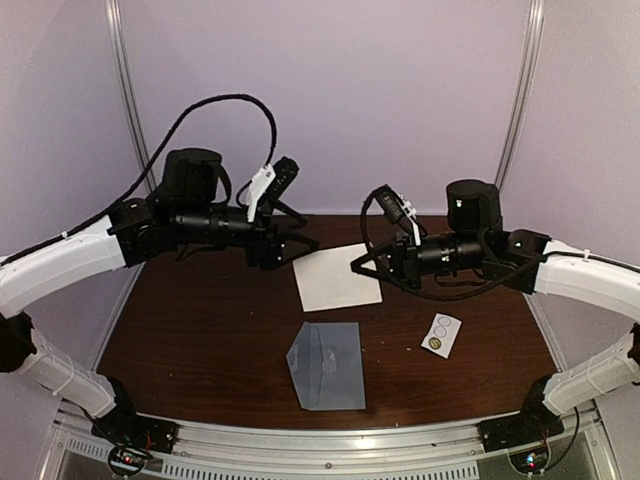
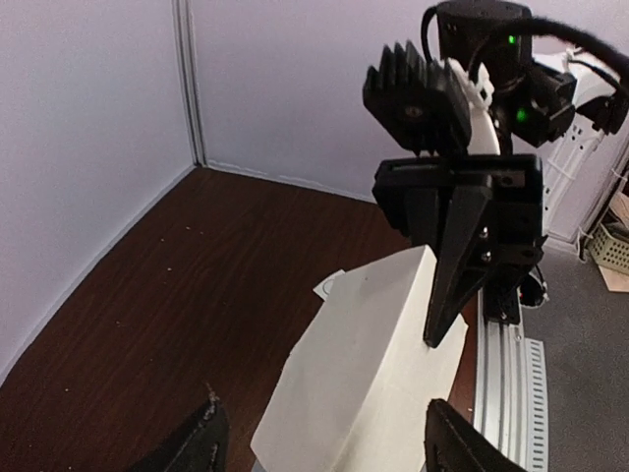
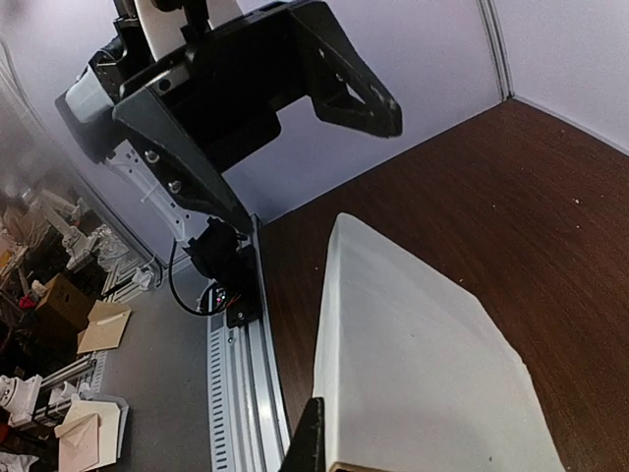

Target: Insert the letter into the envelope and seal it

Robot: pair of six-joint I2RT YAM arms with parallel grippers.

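Left fingers (image 2: 200, 447) stand spread wide, one on each side of the letter (image 1: 330, 278), and do not visibly touch it. Right fingers (image 2: 454, 285) are pressed together on the opposite edge of that white sheet, holding it bowed above the dark surface (image 1: 200, 330). The grey-blue envelope (image 1: 330, 368) lies flat on the surface, nearer the arm bases and apart from both arms and the letter. A small white sticker strip (image 1: 441, 333) rests to its right.

I see the left gripper (image 2: 329, 444) with its fingers wide apart and the white letter (image 2: 364, 379) between them. The sheet slopes up off the dark table (image 2: 187, 295) to the right gripper (image 2: 442, 329), which is closed on its far edge.
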